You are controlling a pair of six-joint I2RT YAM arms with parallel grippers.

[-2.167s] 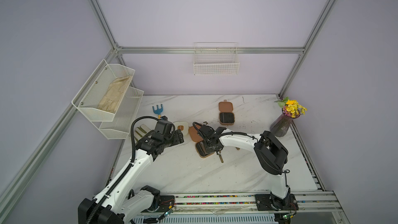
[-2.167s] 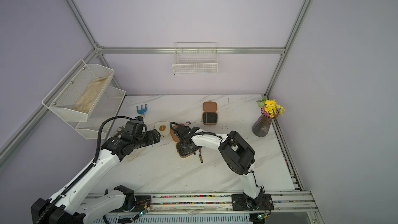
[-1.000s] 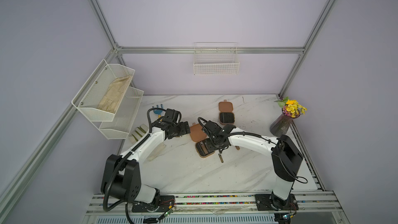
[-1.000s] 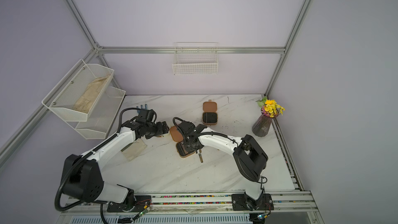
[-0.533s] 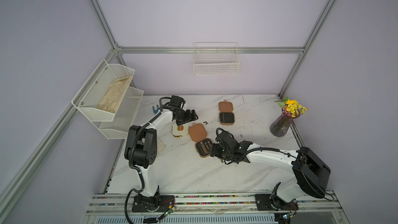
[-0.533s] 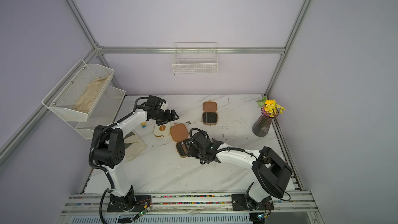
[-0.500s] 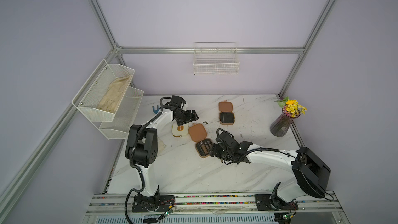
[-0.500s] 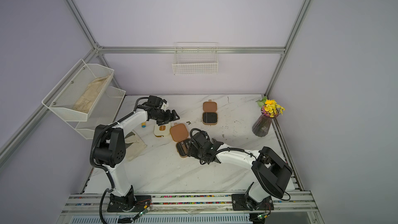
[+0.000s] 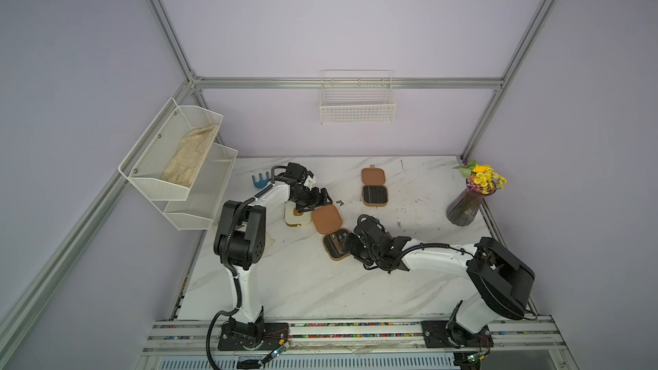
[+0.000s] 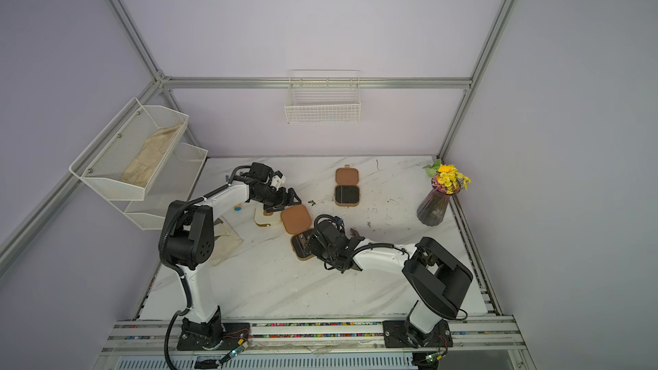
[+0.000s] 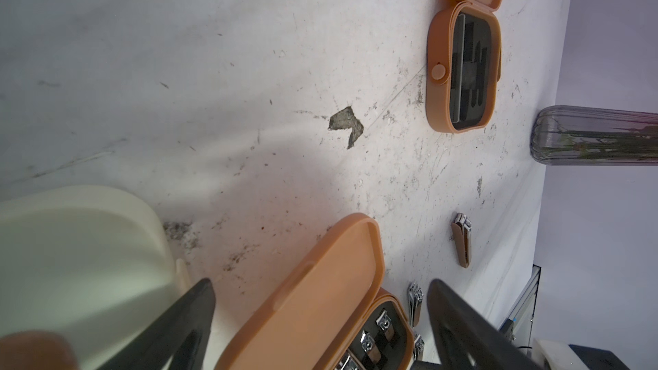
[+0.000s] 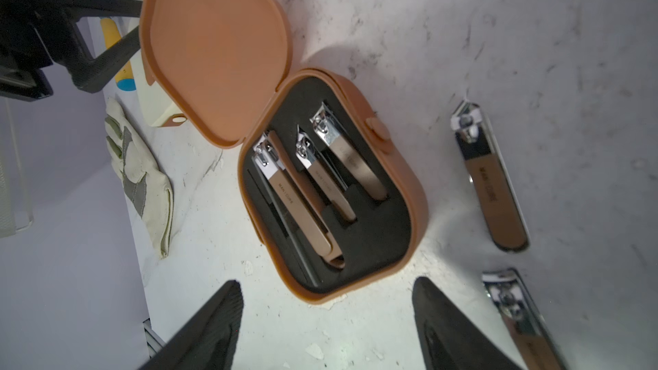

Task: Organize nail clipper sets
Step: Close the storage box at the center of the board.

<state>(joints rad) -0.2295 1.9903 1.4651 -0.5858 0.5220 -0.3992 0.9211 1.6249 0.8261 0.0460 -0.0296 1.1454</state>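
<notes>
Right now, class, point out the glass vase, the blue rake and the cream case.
glass vase (image 9: 464, 210): in a top view, on its ribbed body.
blue rake (image 9: 260, 182): in a top view, on its pronged head.
cream case (image 9: 298, 222): in a top view, on its front edge.

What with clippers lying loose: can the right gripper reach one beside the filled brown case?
Probably yes: the right gripper is open and empty, and a loose clipper lies uncovered on the table just beside it.

I have the left gripper (image 11: 319, 297) spread and empty at the lid side of the open brown case (image 12: 356, 186); right gripper (image 12: 327, 289) spread and empty at its base side, forearm low.
</notes>
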